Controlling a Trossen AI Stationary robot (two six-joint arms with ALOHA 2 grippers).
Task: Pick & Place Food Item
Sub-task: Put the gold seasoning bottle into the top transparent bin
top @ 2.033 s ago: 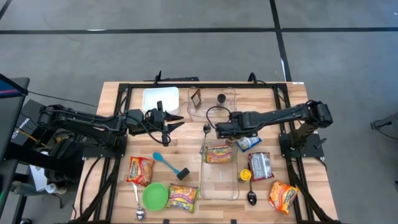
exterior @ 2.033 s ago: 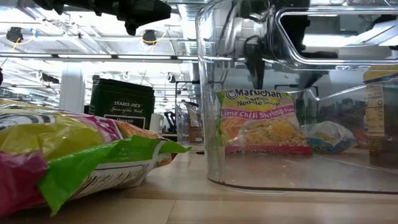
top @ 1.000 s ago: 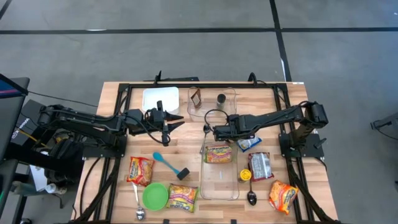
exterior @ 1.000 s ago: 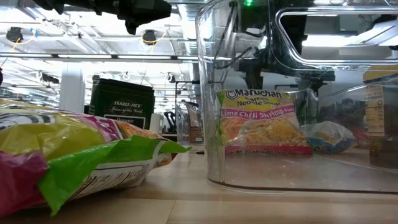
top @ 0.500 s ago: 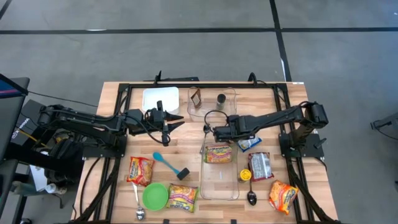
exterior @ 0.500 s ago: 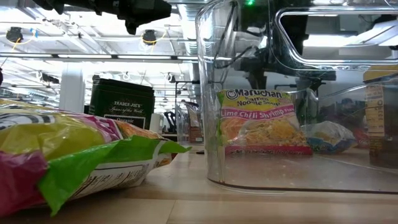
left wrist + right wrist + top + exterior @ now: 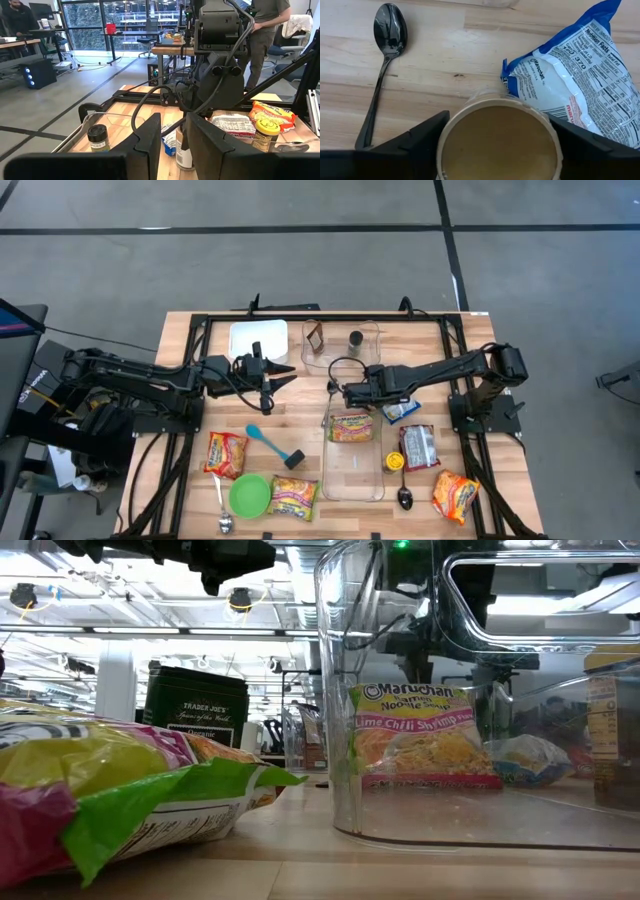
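Toward the far middle of the bench, just far of the clear tub, my right tool has lowered slightly over the last two seconds and now sits directly above the tan-lidded jar. Its jaws stand wide on either side of the lid and have only begun drawing in; I cannot tell whether the pads touch yet. The jar stands upright on the wood, touching the blue-and-white packet, with a spoon nearby. I judge the approach finished and the grasp starting. My left tool waits to the left, part-open and empty.
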